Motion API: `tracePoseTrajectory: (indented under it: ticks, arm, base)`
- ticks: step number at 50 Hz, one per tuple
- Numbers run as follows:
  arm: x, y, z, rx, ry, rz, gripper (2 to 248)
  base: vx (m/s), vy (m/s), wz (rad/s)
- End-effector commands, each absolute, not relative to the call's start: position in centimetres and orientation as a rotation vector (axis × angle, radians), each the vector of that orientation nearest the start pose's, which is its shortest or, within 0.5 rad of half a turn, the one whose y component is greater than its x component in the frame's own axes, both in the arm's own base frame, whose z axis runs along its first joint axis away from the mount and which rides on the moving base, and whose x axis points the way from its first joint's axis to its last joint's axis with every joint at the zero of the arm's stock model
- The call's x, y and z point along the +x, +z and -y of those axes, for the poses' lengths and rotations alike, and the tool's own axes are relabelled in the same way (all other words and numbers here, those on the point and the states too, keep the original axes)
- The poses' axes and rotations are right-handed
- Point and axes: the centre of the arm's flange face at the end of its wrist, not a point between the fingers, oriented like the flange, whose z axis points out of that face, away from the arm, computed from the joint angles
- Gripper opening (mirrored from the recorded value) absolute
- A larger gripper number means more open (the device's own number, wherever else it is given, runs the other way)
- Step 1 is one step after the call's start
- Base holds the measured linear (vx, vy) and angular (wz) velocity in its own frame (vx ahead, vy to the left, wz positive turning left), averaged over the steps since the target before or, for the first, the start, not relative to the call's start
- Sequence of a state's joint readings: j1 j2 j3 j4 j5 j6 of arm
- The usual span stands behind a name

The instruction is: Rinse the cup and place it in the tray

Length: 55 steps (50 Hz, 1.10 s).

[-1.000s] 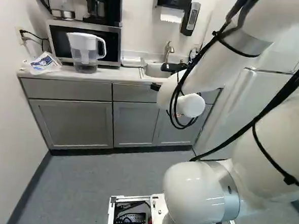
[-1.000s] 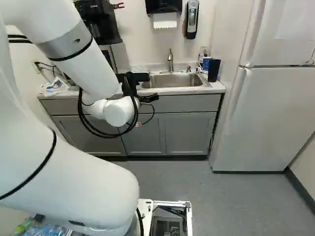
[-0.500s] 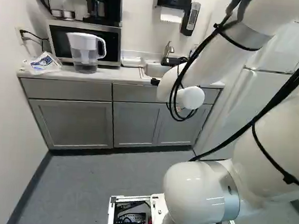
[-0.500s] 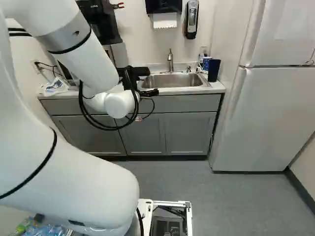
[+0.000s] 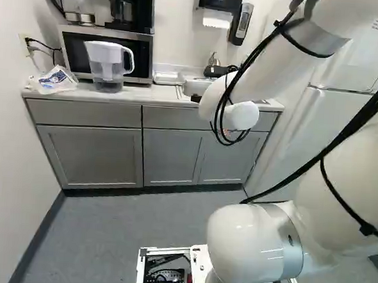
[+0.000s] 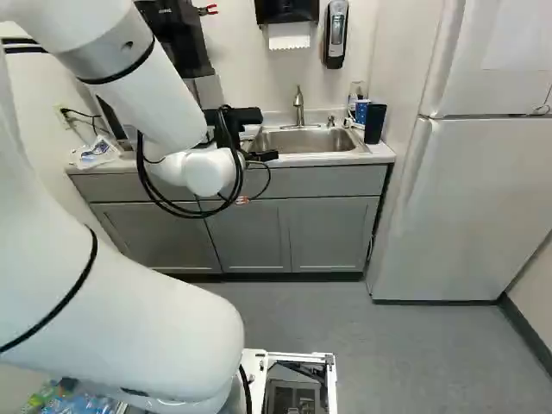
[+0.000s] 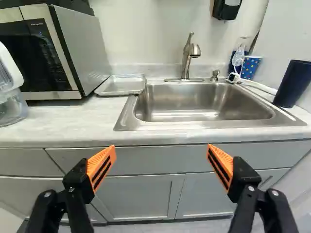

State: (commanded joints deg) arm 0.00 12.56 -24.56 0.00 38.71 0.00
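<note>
The gripper's black body point(image 6: 245, 116) shows in the right base view before the counter, left of the sink; its fingertips are hidden there. In the wrist view the gripper point(image 7: 161, 151) stands open, its orange pads wide apart with nothing between them. A dark blue cup point(image 7: 293, 83) is upright on the counter beside the sink's right end. Behind it stands a blue cup with white dots point(image 7: 250, 67). The shallow metal tray point(image 7: 121, 85) lies between microwave and sink, with nothing visible in it. Both cups and the tray are ahead of the gripper, out of its reach.
The steel sink point(image 7: 204, 104) has a faucet point(image 7: 187, 56) at its back edge. A microwave point(image 7: 53, 51) and a clear pitcher point(image 5: 107, 66) stand left of the tray. Grey cabinets point(image 6: 328, 233) are below the counter edge; a white refrigerator point(image 6: 466, 207) stands to the right.
The gripper and wrist have risen in both base views, with the forearm shifting slightly. The gripper's body now hides part of the faucet in the left base view. The base has stayed still.
</note>
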Motion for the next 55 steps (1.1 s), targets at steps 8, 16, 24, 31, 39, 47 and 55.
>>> tracePoseTrajectory:
  ticks: [8, 16, 24, 31, 39, 47, 55]
  arm:
    - [38.3, 48.1, 0.0, -2.476, -1.934, 0.000, 247]
    - [38.6, 48.8, 0.0, -2.474, -1.937, 0.000, 247]
    - [38.7, 49.4, 0.0, -2.471, -1.940, 0.000, 247]
    - [38.8, 50.0, 0.0, -2.468, -1.944, 0.000, 247]
    - [38.8, 50.7, 0.0, -2.466, -1.947, 0.000, 247]
    - [38.9, 51.4, 0.0, -2.467, -1.945, 0.000, 247]
    - [39.0, 52.0, 0.1, -2.480, -1.930, -0.002, 247]
  base:
    - [0.000, 0.000, 0.000]
    - [0.000, 0.000, 0.000]
    - [0.000, 0.000, 0.000]
    - [0.000, 0.000, 0.000]
    - [0.000, 0.000, 0.000]
    - [0.000, 0.000, 0.000]
    - [0.000, 0.000, 0.000]
